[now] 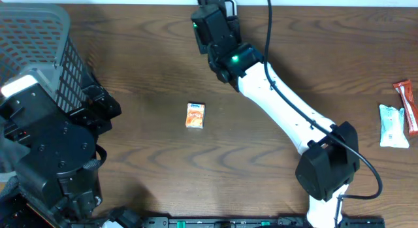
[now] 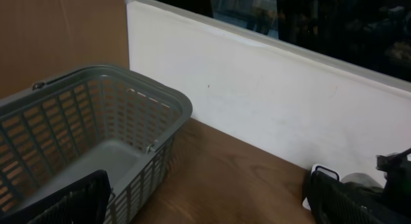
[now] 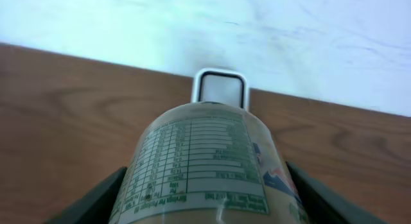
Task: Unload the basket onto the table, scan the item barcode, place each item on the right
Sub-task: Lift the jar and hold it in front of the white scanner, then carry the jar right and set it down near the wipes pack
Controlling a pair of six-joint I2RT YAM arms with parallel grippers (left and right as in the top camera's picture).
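At the worktop back edge | right pincer gripping bottle, label side up, far end aimed at scanner, probably to present the barcode, itself not visible | left pincer wide open, empty, beside basket | carton lying mid-worktop, probably awaiting its turn.

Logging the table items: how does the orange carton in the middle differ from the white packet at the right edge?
The orange carton is short and lies alone in the middle of the table. The white packet is longer and lies beside a red packet at the right edge. Both lie flat, untouched.
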